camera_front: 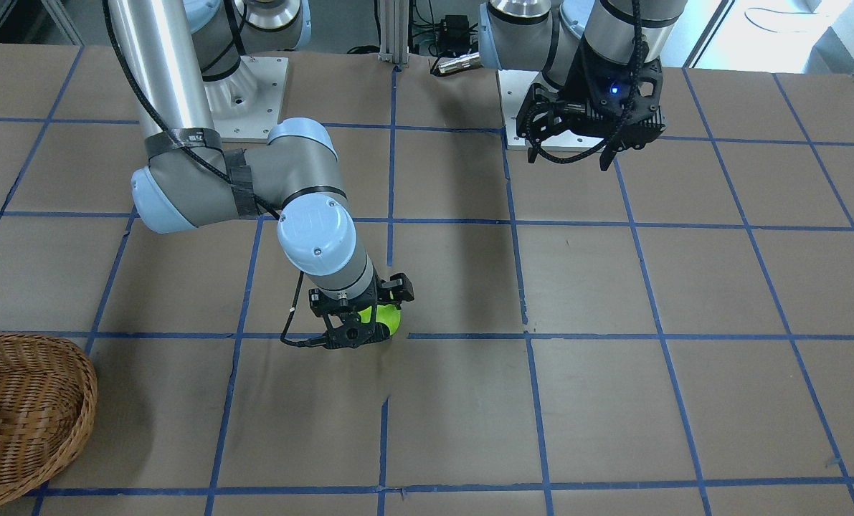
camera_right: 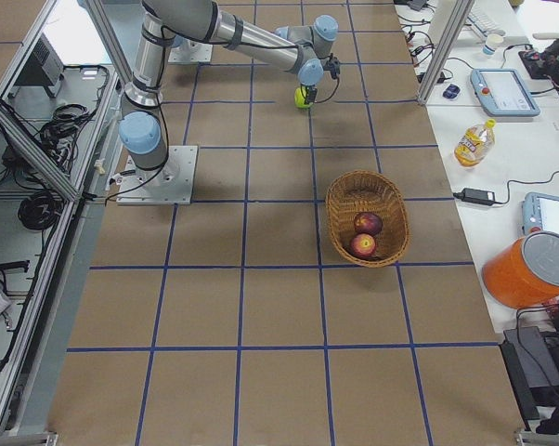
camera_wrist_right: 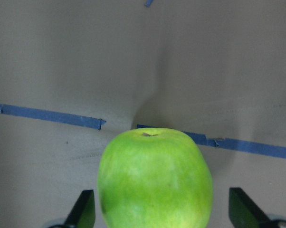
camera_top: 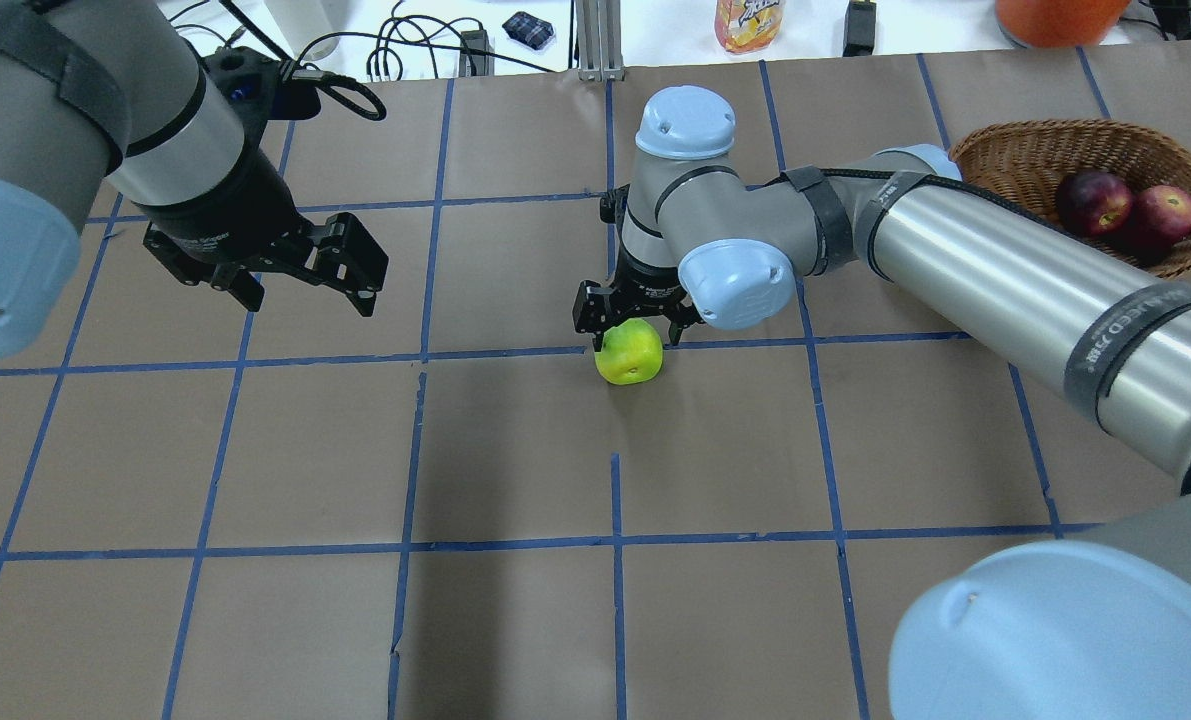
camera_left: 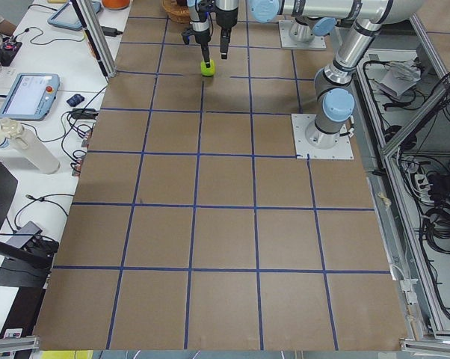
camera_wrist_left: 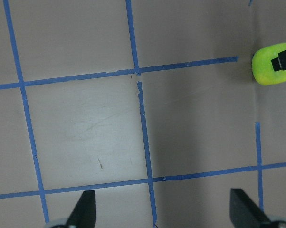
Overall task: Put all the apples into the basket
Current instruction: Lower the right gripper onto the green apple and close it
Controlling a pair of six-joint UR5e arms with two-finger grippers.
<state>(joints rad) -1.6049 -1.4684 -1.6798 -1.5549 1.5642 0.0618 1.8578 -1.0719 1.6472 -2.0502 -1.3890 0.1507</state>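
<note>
Right now the right claw (camera_front: 368,319) straddles the green apple (camera_front: 388,320).
From the front, it sits on the surface (camera_front: 613,401) beneath that claw. Overhead, the empty left claw (camera_top: 300,275) hangs open, well apart, with the basket (camera_top: 1015,150) on the right arm's side. In the wrist view, spread fingers (camera_wrist_right: 83,211) stand clear of both flanks.

We find bright, even overhead lighting. Soft, broad shadows lie across the table (camera_front: 455,236). The right wrist view is slightly soft, with a mild sheen on the green apple (camera_wrist_right: 155,180). A pale glare patch marks the left wrist view.
</note>
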